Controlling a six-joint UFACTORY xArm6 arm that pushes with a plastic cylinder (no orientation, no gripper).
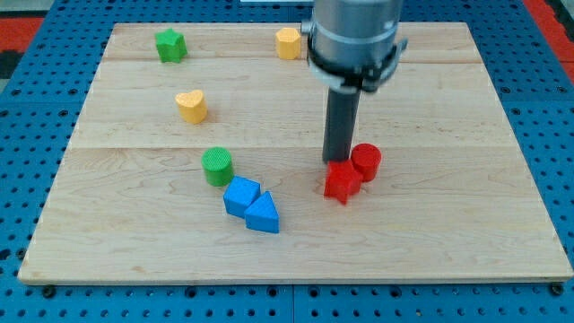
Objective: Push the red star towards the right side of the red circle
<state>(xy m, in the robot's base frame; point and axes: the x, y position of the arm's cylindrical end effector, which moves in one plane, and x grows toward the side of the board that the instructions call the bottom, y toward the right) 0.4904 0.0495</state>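
Note:
The red star (342, 183) lies on the wooden board just right of the view's middle. The red circle (366, 161) touches it on its upper right side. My tip (336, 161) rests just above the star's upper left edge and just left of the circle. The dark rod runs up from there to the arm's grey body at the view's top.
A green circle (217, 166) sits left of the middle, with a blue cube (241, 196) and a blue triangle (263, 214) below it. A yellow heart (191, 106), a green star (170, 45) and a yellow hexagon (288, 42) lie farther up. The board (448, 242) sits on a blue perforated table.

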